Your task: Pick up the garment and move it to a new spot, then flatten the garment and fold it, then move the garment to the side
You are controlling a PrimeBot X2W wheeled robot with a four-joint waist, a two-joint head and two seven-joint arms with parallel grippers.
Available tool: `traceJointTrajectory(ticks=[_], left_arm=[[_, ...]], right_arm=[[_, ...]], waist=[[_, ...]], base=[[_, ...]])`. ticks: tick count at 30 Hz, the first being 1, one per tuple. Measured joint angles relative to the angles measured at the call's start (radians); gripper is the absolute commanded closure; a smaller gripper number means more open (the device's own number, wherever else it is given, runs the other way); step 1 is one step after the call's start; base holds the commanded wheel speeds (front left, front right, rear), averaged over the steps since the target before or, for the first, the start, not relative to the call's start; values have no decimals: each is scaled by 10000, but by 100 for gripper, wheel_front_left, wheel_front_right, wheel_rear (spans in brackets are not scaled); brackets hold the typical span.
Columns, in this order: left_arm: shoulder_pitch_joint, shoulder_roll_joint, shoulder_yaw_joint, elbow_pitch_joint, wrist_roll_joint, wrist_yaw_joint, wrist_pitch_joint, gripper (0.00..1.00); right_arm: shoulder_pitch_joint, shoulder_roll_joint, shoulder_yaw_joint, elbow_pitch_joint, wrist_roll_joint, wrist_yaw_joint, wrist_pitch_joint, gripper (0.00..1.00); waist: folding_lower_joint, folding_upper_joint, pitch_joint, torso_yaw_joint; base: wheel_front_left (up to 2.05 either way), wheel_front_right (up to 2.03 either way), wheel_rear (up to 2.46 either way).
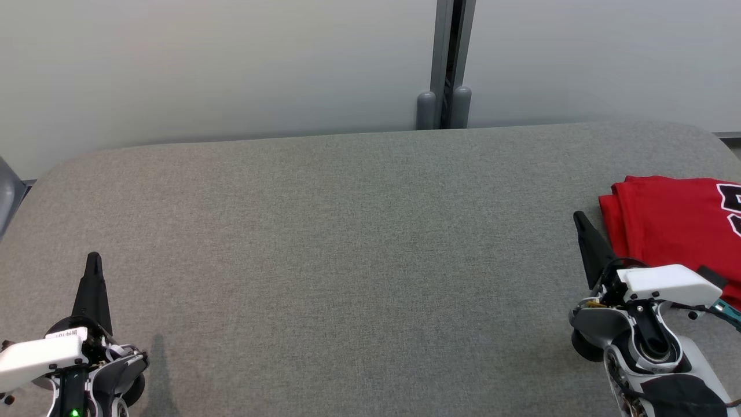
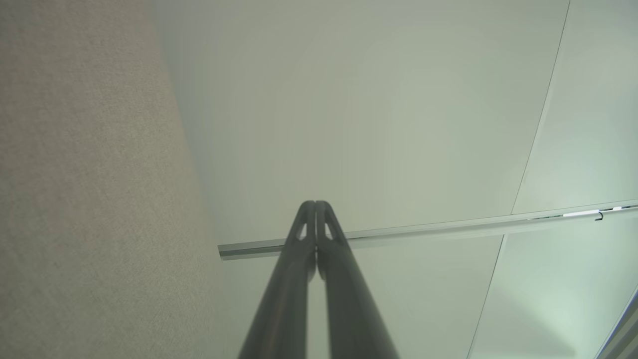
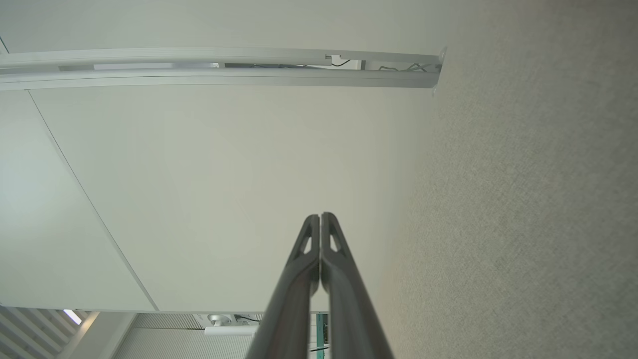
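Red cloth garment (image 1: 671, 226) with a white-and-black print lies folded in a neat stack at the right edge of the head frame, resting on the worktop and cut off by the frame's border. The right jaws, pressed together and empty, sit just beside its left edge at lower right. The left jaws, likewise closed on nothing, sit at lower left, well apart from it. By the look of it, the folding and the move aside are done, with little or nothing left. Grey woven fabric covers the round-cornered worktop (image 1: 347, 231). Behind it a pale plain wall (image 1: 231, 63) spans the top of the frame, split by a grey vertical post (image 1: 452, 52) right of centre.
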Motion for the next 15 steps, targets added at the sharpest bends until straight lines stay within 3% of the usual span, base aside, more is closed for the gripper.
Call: traceJointTrajectory(ticks=[15], left_arm=[[-4, -13, 23, 2, 6, 0, 44, 100]], right_arm=[[0, 0, -2, 0, 0, 0, 0, 100]], waist=[[0, 0, 0, 0]], base=[[0, 0, 0]])
